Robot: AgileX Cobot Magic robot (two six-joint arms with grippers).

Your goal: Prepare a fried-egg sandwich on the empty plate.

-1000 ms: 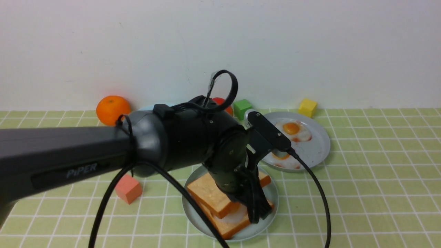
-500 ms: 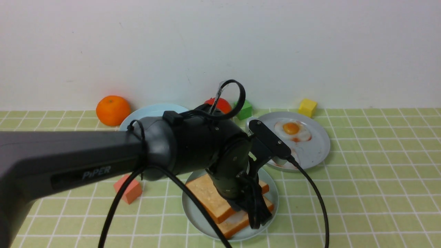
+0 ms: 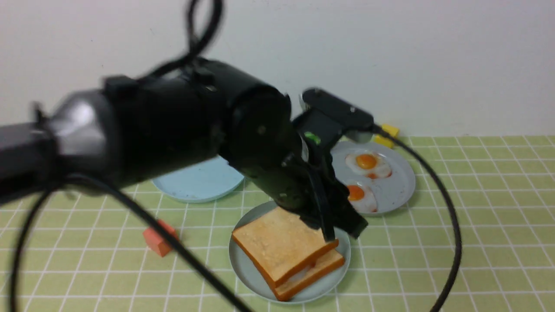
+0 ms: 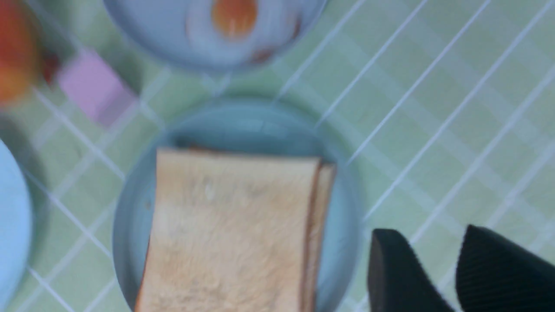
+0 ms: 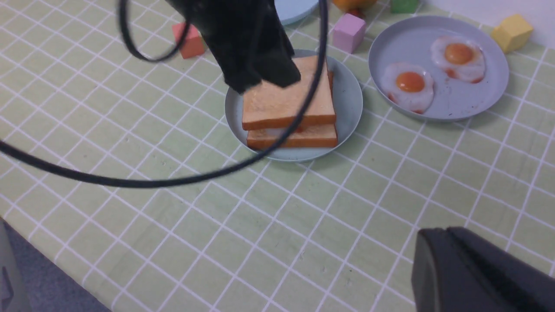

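Observation:
The sandwich lies on the pale teal plate point(image 3: 243, 268). Its top toast point(image 3: 277, 242) sits a little askew on the bottom toast point(image 3: 318, 269). The egg between them is almost hidden; only a sliver shows at the slices' edge. My left gripper point(image 3: 342, 232) is open and empty, rising well above the plate's right rim, clear of the toast. In the left wrist view the gripper point(image 4: 427, 234) sits beside the top toast point(image 4: 230, 216) and plate point(image 4: 243, 125). My right gripper point(image 5: 433, 236) is shut and empty, well back from the plate point(image 5: 347, 95) and top toast point(image 5: 288, 102).
A grey plate point(image 3: 401, 190) with two fried eggs point(image 3: 366, 162) stands behind right of the sandwich. A sky-blue plate point(image 3: 199, 182) lies behind left. A red-orange cube point(image 3: 157, 240), a yellow cube point(image 3: 388, 130) and a pink cube point(image 5: 349, 32) sit around. The left arm's cable point(image 3: 451, 242) loops over the table.
My left arm has lifted up and back from the sandwich. Its gripper has come off the toast, which stays on the plate. The two slices now lie squarer on each other.

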